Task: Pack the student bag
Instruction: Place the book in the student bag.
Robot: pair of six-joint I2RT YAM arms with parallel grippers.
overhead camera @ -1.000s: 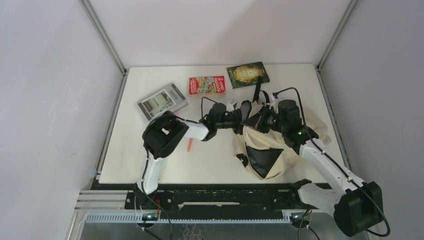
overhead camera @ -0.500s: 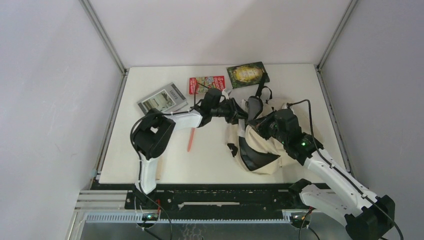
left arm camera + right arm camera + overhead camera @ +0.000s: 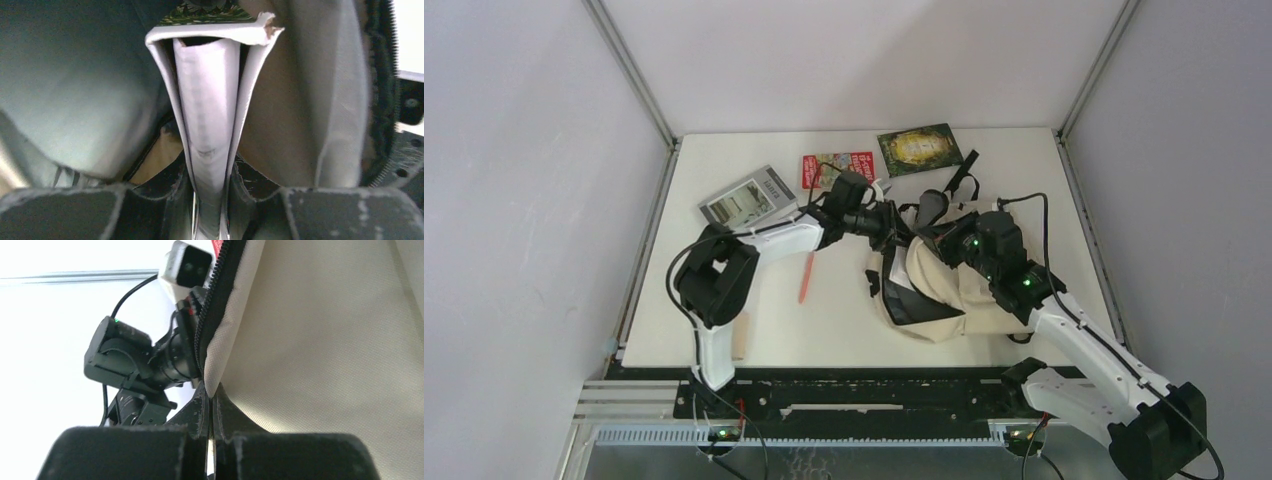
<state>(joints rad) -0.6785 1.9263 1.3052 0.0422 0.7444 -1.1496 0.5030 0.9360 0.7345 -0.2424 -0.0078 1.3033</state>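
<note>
The student bag (image 3: 949,295), cream canvas with a dark lining, lies at centre right with its mouth (image 3: 902,300) facing left. My right gripper (image 3: 940,244) is shut on the bag's cream edge (image 3: 222,365) beside the black zipper (image 3: 215,295) and holds it up. My left gripper (image 3: 210,170) is shut on a thin white book (image 3: 207,100), seen edge-on. The book's far end pokes between the dark lining (image 3: 75,90) and the cream wall (image 3: 300,100). In the top view the left gripper (image 3: 890,222) sits at the upper rim of the bag.
On the table's far side lie a grey book (image 3: 747,202), a red book (image 3: 837,168) and a green book (image 3: 919,148). An orange pen (image 3: 805,278) lies left of the bag. A small beige stick (image 3: 740,335) rests near the front left edge.
The bag and its mouth have shifted left. The left gripper with the white book has moved back and up to the bag's rim. The right arm has swung with the held edge.
</note>
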